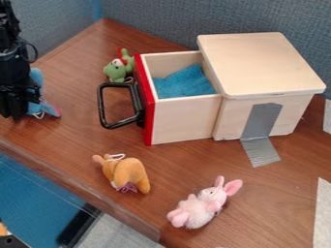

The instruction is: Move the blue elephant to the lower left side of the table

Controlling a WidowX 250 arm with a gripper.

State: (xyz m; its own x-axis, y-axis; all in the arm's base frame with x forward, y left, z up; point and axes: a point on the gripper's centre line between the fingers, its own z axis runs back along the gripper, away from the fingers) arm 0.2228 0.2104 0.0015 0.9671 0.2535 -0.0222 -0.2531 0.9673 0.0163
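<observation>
Blue elephant (37,80), at left on wooden table (74,63), partly behind black end effector (14,109), grip impossible to tell

Bright, diffuse light from above leaves soft shadows beside 1 pink rabbit (199,208).

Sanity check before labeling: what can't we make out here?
Camera view:
- Blue elephant: partly hidden by the gripper; grip on it unclear.
- Open drawer's floor: covered by blue cloth.
- Wooden box's inside: hidden by its top and walls.
- Orange item, lower left: cut off by the edge.
</observation>
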